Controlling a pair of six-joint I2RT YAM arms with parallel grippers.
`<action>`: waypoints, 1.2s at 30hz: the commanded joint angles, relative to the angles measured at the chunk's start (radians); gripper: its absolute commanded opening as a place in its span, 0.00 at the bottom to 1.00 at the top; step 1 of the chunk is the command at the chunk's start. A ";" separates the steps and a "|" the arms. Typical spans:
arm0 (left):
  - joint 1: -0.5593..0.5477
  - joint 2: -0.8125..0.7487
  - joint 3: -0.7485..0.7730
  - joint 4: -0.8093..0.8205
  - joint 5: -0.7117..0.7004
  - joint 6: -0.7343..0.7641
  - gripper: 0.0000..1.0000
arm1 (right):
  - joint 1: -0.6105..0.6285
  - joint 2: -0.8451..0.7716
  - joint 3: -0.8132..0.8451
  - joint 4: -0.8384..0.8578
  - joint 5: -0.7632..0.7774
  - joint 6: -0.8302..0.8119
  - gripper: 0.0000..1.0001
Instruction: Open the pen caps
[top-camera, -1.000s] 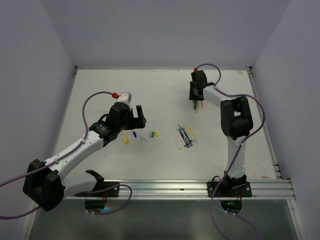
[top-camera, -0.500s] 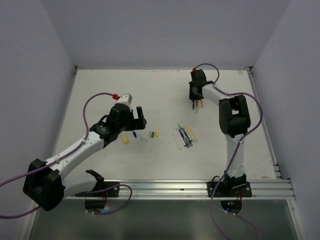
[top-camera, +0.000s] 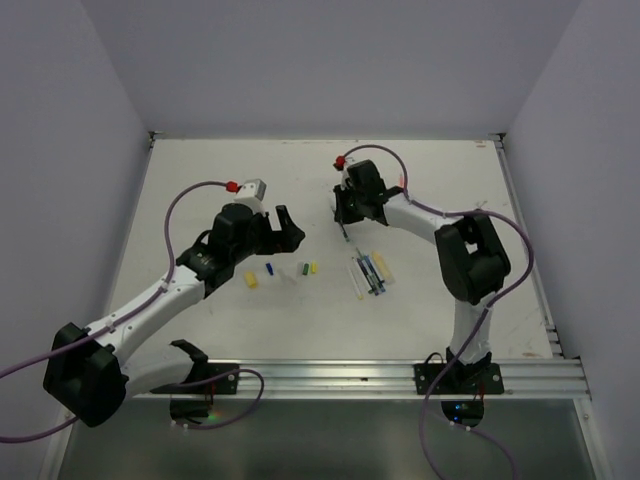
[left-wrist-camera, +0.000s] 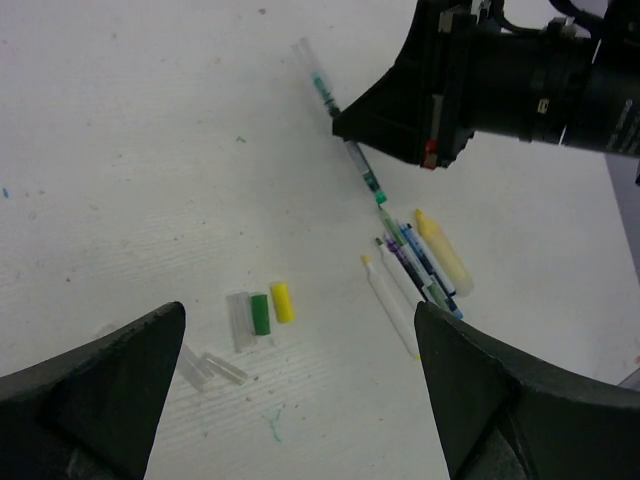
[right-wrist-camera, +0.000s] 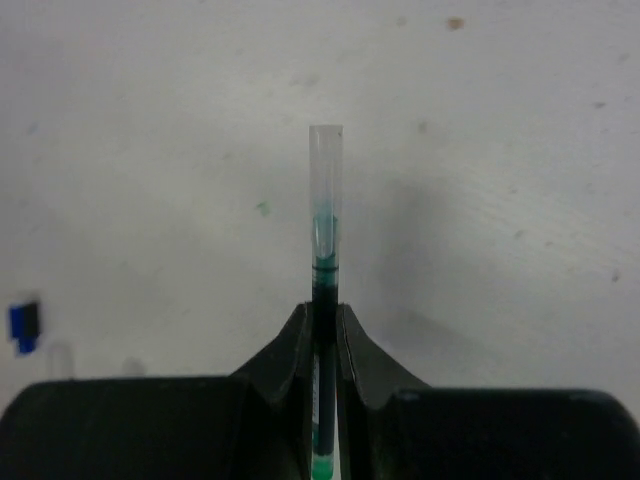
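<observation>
- Right claw (right-wrist-camera: 322, 318) is clenched on a green pen (right-wrist-camera: 324, 255). In its wrist view the pen's long axis runs straight up the frame, and its clear cap (right-wrist-camera: 325, 160) points to the top, away from the camera.
- From the left wrist, the same pen slants from upper left to lower right. The capped end is at the upper left, and the other end comes out below the claw, toward the pile of pens (left-wrist-camera: 420, 270).
- Left claw (top-camera: 285, 226) is spread wide with nothing between its fingers, left of centre over the desk (top-camera: 200, 180).
- The pile lies right of centre in the left wrist view. Its pens are roughly parallel on that same slant, with a yellow highlighter (left-wrist-camera: 442, 250) on its right side.
- A green cap (left-wrist-camera: 260, 313) and a yellow cap (left-wrist-camera: 283, 301) lie just beside each other at lower centre, their long axes near upright in the frame.
- A blue cap (right-wrist-camera: 22, 325) shows, blurred, at the left edge of the right wrist view.
</observation>
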 joint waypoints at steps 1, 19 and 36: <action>0.011 -0.038 0.016 0.147 0.092 -0.026 0.99 | 0.041 -0.215 -0.116 0.184 -0.130 -0.007 0.00; 0.018 -0.097 -0.065 0.465 0.368 -0.106 0.85 | 0.113 -0.653 -0.707 0.887 -0.609 0.339 0.00; 0.022 -0.110 -0.100 0.546 0.439 -0.100 0.72 | 0.112 -0.649 -0.722 1.111 -0.738 0.478 0.00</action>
